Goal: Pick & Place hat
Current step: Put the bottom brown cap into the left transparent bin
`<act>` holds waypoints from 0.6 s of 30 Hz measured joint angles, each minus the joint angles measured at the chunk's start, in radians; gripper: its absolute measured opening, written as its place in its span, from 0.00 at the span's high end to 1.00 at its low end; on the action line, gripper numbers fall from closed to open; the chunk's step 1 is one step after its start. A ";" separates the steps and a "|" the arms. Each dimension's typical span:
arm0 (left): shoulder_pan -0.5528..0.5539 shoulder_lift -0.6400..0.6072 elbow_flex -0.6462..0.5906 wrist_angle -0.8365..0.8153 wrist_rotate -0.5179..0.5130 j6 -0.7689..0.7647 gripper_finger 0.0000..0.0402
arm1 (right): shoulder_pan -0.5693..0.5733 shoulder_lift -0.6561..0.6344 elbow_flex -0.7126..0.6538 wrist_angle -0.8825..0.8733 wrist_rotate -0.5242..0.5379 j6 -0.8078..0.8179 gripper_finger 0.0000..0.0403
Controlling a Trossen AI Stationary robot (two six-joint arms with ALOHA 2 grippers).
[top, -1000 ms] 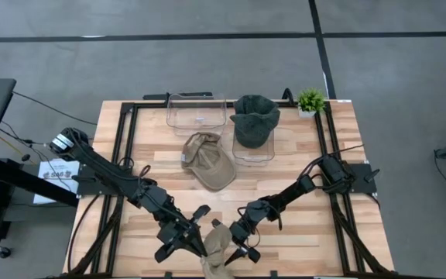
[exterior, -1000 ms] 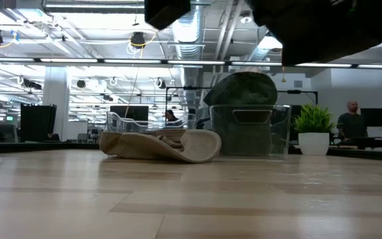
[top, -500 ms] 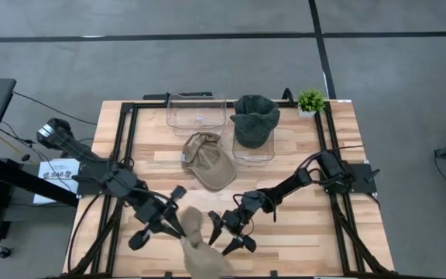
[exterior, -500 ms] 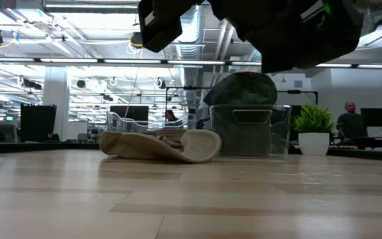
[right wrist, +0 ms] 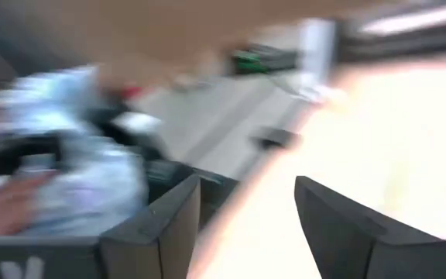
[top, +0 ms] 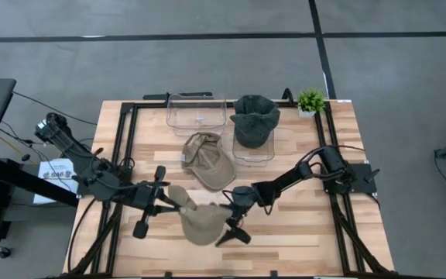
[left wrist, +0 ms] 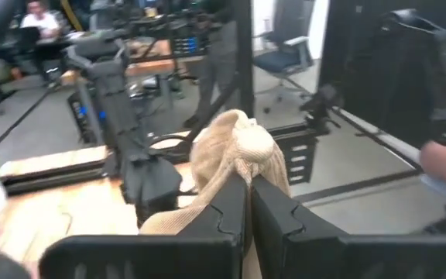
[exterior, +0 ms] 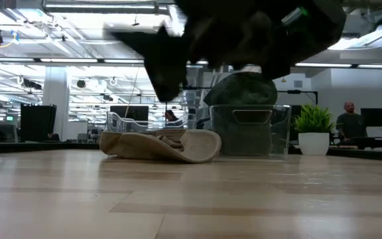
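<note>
A tan hat (top: 200,223) is held up over the near middle of the table between my two grippers. My left gripper (top: 175,206) is shut on the hat's left side; the left wrist view shows the hat (left wrist: 238,147) bunched above the shut fingers. My right gripper (top: 228,222) stands open at the hat's right side, and nothing shows between its fingers (right wrist: 169,217) in the blurred right wrist view. Whether it touches the hat, I cannot tell. In the low view both arms (exterior: 244,33) are a dark blur above the table. My left gripper pinches a bunched fold of the tan hat's cloth (left wrist: 246,172) between its two fingers, coming about level from the table's left. The hat is lifted clear of the table and spreads out past the fingertips toward the right.
A second tan hat (top: 207,160) lies on the table's middle. Behind it stand an empty clear container (top: 196,113) and a clear container (top: 254,147) holding a dark green hat (top: 254,118). A small potted plant (top: 310,100) is at the far right corner.
My left gripper carried the tan hat from the table's near edge toward the left and far side, turning as it went. The hat, earlier a narrow bundle at the near edge, now spreads wider nearer the middle. My right gripper followed toward the far edge, staying open.
</note>
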 joint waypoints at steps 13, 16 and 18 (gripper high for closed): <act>0.103 -0.069 0.000 -0.059 -0.012 0.029 0.98 | -0.001 -0.156 0.000 -0.586 0.808 -0.089 0.79; 0.159 -0.110 0.000 -0.072 0.066 0.081 0.98 | 0.006 -0.198 0.000 -0.686 0.812 -0.088 0.87; 0.208 -0.140 0.000 -0.075 0.108 0.132 0.98 | 0.015 -0.225 0.000 -0.742 0.824 -0.088 0.94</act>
